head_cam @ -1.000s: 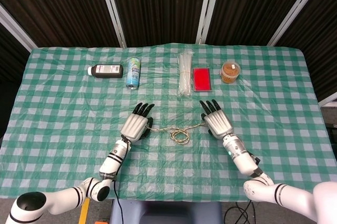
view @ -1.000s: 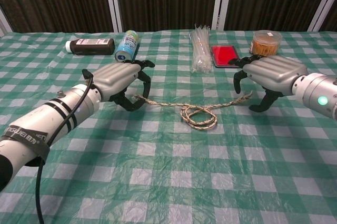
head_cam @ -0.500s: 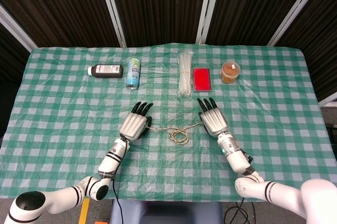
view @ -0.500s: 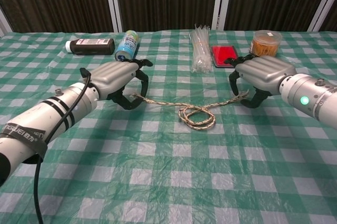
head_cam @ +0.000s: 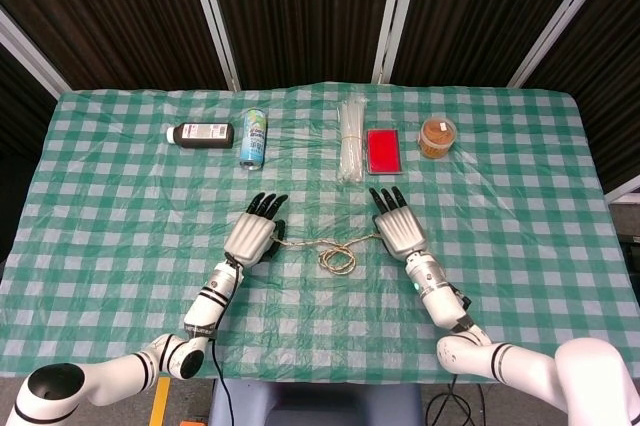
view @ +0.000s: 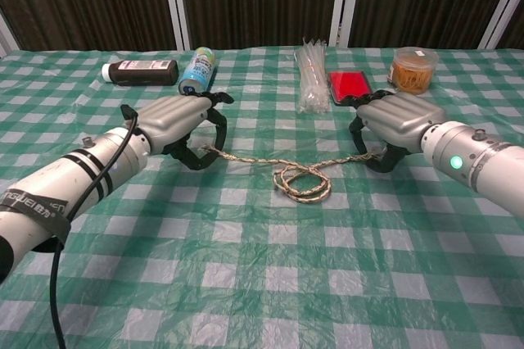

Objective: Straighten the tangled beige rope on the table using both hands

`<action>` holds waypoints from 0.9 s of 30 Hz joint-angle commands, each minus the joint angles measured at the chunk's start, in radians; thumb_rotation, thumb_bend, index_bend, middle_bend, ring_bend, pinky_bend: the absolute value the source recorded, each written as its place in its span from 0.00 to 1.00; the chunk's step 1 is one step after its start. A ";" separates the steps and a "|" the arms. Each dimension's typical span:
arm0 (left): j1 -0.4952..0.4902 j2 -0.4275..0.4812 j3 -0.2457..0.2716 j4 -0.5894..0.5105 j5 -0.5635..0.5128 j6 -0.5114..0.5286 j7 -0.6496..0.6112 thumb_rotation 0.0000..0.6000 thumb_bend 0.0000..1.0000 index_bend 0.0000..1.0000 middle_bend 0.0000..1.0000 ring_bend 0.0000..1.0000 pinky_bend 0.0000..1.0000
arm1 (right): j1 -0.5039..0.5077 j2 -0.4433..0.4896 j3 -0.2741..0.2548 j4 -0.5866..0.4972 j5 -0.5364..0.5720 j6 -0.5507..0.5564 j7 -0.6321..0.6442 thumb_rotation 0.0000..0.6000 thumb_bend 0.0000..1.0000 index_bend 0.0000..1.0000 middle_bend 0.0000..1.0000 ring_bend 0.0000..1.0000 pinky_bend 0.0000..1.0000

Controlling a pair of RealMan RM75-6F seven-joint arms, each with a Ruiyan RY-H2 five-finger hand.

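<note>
Both hands have drifted leftward over the past second, the right one more, and the rope's knotted loop has slid slightly left with them. Taking the beige braided rope (view: 301, 179) as the landmark: it lies on the worktop (head_cam: 120, 206), which is covered in a green-and-white checked plastic cloth, stretched between the two hands with a tangled loop sagging at its middle. At its left end the left hand (view: 182, 122) arches palm-down, dark fingers (view: 219, 126) curled around the rope's tip; they appear to pinch it, though the contact itself is hidden beneath the palm. At its right end the right hand (view: 395, 122) is likewise palm-down with fingers curled over the rope's other tip, seemingly holding it. Far behind the rope, from left to right, sit a dark brown bottle with a white cap (head_cam: 202, 133) lying on its side, a light blue spray can (head_cam: 253, 138) lying down, a clear bundle of white plastic strips (head_cam: 350, 141), a flat red rectangular case (head_cam: 383, 150), and a round clear tub of orange-brown contents (head_cam: 437, 135).
</note>
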 commanded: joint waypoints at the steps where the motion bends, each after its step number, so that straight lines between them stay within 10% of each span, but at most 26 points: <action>1: 0.000 0.001 0.000 0.001 0.001 0.000 -0.001 1.00 0.59 0.62 0.05 0.00 0.02 | 0.004 -0.005 0.001 0.004 0.002 0.003 0.000 1.00 0.45 0.66 0.00 0.00 0.00; 17: 0.008 0.025 0.001 -0.002 0.008 0.021 -0.005 1.00 0.59 0.63 0.05 0.00 0.02 | 0.005 -0.011 0.004 0.006 0.010 0.042 -0.007 1.00 0.57 0.78 0.02 0.00 0.00; 27: 0.064 0.089 0.032 0.007 0.010 0.047 -0.015 1.00 0.59 0.63 0.06 0.00 0.02 | -0.113 0.187 -0.040 -0.144 -0.054 0.172 0.074 1.00 0.57 0.79 0.04 0.00 0.00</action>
